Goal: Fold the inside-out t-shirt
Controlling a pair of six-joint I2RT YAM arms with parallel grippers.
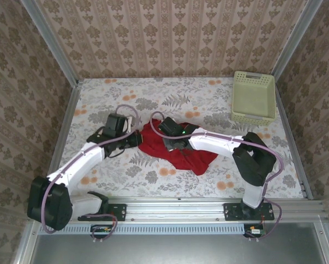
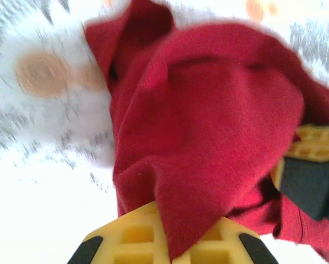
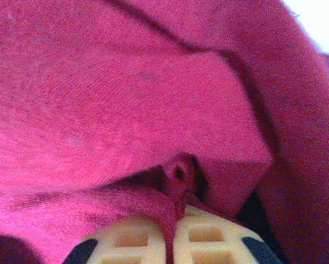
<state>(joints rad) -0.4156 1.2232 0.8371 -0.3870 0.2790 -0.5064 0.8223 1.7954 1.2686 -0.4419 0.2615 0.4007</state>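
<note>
right end effector (image 3: pixel 175 223) first: on its wrist cam the two pale pads are pressed together with a thin fold of the inside-out t-shirt (image 3: pixel 126 93) pinched right in the seam between them. red cloth runs out from there toward 12 o'clock, with one thicker folded flap lying toward 1 o'clock.

left end effector (image 2: pixel 173 247): the yellow pads sit at 6 o'clock in its wrist cam, closed, and a flap of the shirt comes down between them, so i read that one as pinching the shirt too. there's another yellow and black part at 3 o'clock in that view, half under the cloth. can't tell what it belongs to, the picture is pretty blurry.

from the overhead cam the shirt is a crumpled red heap around the middle of the flowery worktop (image 1: pixel 153 99), not spread flat. the left end effector is on its 9 o'clock edge, and the right one sits on top of the heap toward 11 o'clock. a pale basket (image 1: pixel 254 96) is well apart from the shirt, out at about 2 o'clock in the far corner.
</note>
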